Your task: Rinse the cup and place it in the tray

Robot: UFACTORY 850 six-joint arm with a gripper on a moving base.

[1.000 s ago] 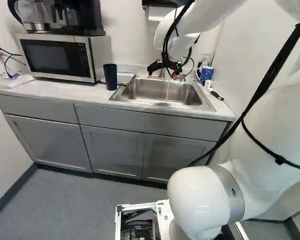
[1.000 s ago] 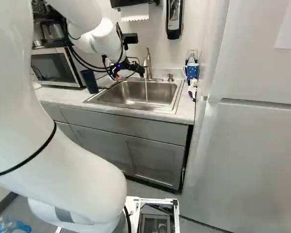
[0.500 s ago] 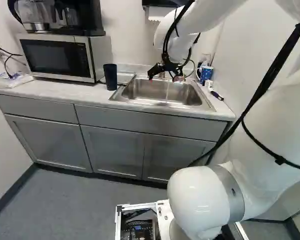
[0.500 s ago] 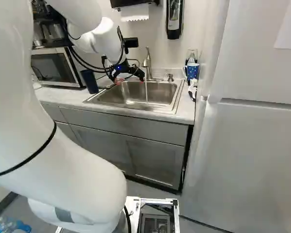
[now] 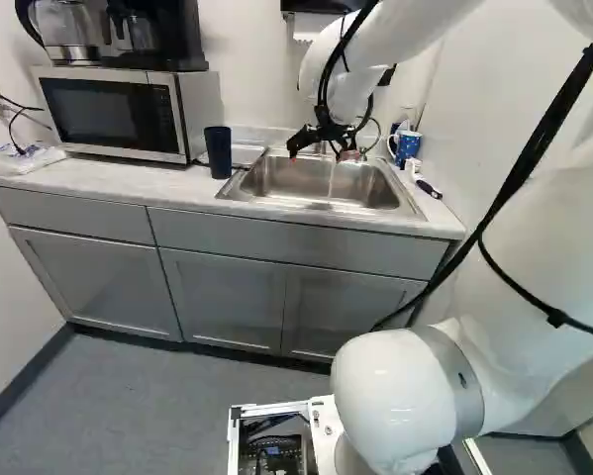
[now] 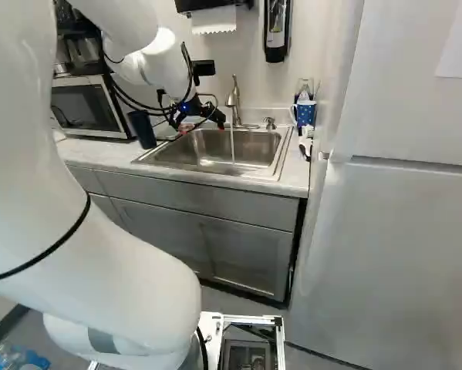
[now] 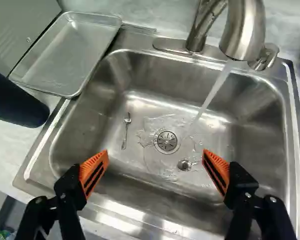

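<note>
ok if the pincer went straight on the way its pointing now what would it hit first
Probably the sink floor near the drain, though the pincer might catch the small round metal piece there; depth is unclear.

Sink below me, water running. Dark cup on counter to my left, microwave past it; blue mug right of me.

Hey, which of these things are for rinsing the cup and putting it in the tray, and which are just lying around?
For the job:
- dark cup, probably the one meant
- metal tray
- sink
- running faucet

Just lying about:
- small utensil in the sink
- blue mug
- microwave
- coffee maker
</note>
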